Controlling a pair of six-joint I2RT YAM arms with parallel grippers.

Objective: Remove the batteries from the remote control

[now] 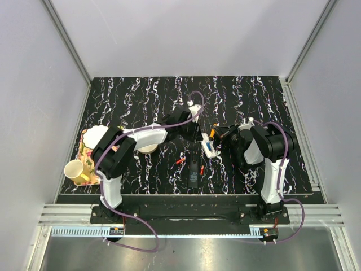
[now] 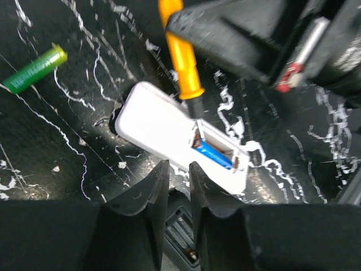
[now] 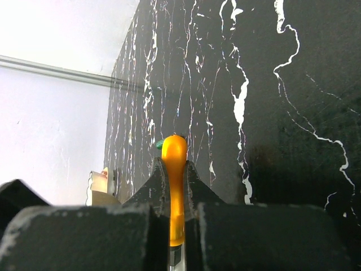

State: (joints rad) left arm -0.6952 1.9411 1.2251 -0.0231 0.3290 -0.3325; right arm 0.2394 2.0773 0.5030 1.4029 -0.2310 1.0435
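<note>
Centre frame, 1 small blue cylindrical battery [image 2: 213, 153] in white plastic remote [image 2: 155, 124]: light, slippery, probably best pried endwise; right gripper [image 3: 173, 167] clamping slim orange stick [image 3: 175, 148].

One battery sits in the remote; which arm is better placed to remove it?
Right, probably: the right pincer grips the orange stick, whose tip sits beside the blue battery. The left pincer holds nothing, beside the remote.

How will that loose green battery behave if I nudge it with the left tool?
The green battery is a smooth cylinder lying on its side on the flat table, so it will probably roll rather than slide. It looks rigid and small, likely light. Its glossy skin may slip in a shallow pinch.
</note>
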